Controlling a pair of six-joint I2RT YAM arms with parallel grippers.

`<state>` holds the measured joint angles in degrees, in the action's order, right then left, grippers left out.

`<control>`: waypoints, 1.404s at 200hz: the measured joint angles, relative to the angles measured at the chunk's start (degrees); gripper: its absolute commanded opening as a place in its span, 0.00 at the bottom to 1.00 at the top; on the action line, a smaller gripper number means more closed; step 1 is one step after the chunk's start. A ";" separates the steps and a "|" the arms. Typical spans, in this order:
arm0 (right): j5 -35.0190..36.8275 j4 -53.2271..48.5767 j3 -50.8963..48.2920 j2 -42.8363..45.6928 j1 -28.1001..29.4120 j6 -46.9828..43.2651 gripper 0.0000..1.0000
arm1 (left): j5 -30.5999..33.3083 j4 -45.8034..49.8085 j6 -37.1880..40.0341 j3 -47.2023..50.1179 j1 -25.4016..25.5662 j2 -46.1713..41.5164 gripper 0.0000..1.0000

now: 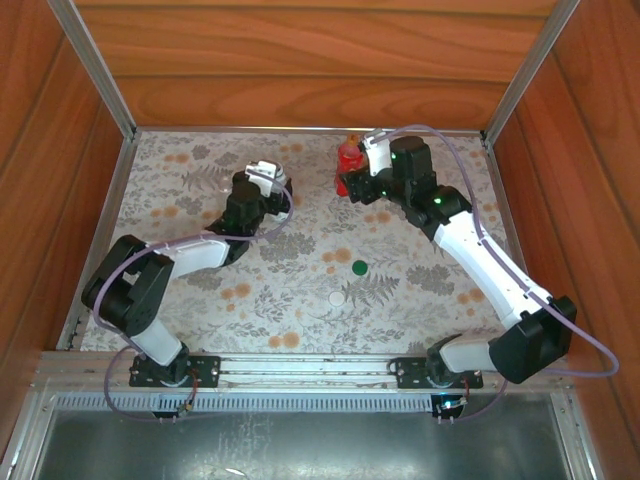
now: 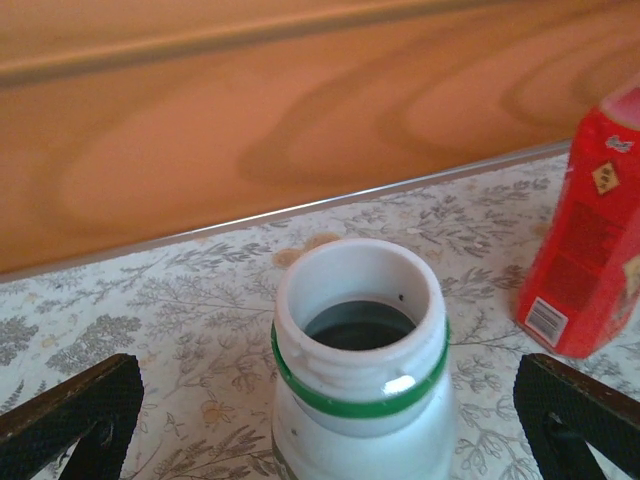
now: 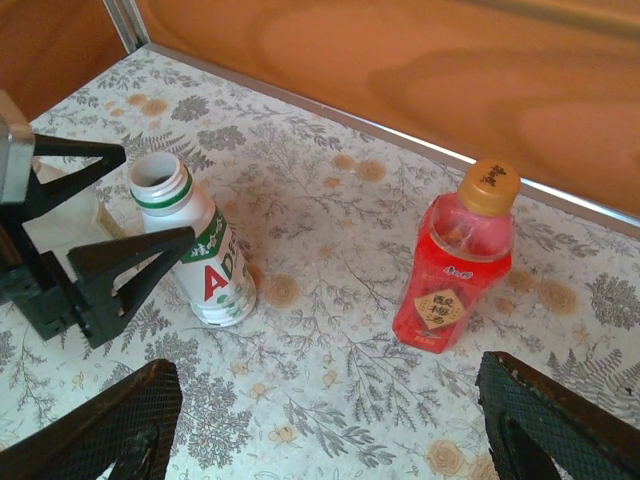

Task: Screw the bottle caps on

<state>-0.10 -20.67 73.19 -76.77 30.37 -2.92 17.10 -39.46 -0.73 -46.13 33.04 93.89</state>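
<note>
The small white plastic bottle with a green neck ring (image 2: 360, 370) stands upright and uncapped toward the back of the flowered mat (image 1: 170, 180), between the left gripper's (image 2: 325, 400) spread fingers, while the round green plastic cap (image 1: 359, 267) lies well toward the bases, likely nearer the wide-open right gripper (image 3: 328, 368).

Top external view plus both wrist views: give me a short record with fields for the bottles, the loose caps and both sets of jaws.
white bottle: standing, uncapped, green ring round its neck
red bottle: standing, golden-brown cap on top
green cap: lying loose, apart from both bottles
white cap: lying loose, close to the green cap
left jaws: open, one on each side of the white bottle, apart from it
right jaws: open, facing the red bottle, not around it
</note>
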 measured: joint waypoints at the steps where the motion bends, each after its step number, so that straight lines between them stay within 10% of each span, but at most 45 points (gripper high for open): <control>1: 0.00 0.02 -0.02 0.02 0.00 0.00 0.82 | 0.04 0.00 0.00 -0.04 0.00 0.07 1.00; 102: -0.22 0.17 -1.57 0.13 0.00 0.28 0.81 | 0.68 -0.44 -0.85 -2.80 -0.07 5.49 0.99; 281: -1.27 0.50 -3.23 0.90 0.00 1.44 0.80 | -3.65 -0.98 -1.64 -3.23 -0.09 6.19 0.56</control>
<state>-1.37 -20.16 69.95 -75.88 30.37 -1.48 13.45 -40.45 -2.37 -49.36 32.95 100.07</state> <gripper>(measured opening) 0.799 0.591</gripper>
